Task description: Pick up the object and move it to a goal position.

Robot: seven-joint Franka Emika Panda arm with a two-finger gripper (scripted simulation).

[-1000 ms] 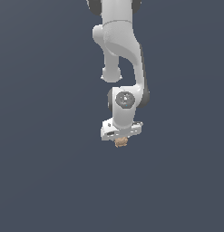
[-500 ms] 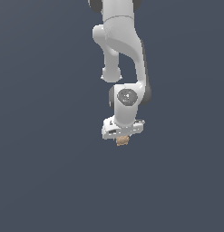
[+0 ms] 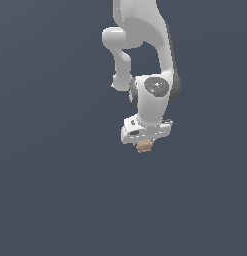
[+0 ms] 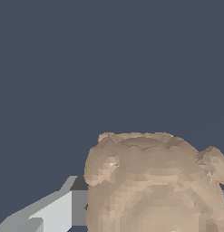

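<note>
The object is a small tan, knobbly lump held under the white gripper in the exterior view. The gripper is shut on it; its fingers are mostly hidden behind the hand and the lump. The white arm reaches down from the top of the exterior view. In the wrist view the object looms large and close, with one grey-white finger showing beside it. No goal marker shows in either view.
A plain dark blue-grey surface fills the background in both views. No other objects or edges are visible.
The arm has moved slightly upward and toward the exterior view's right, carrying the object with it. The grip has not changed.
</note>
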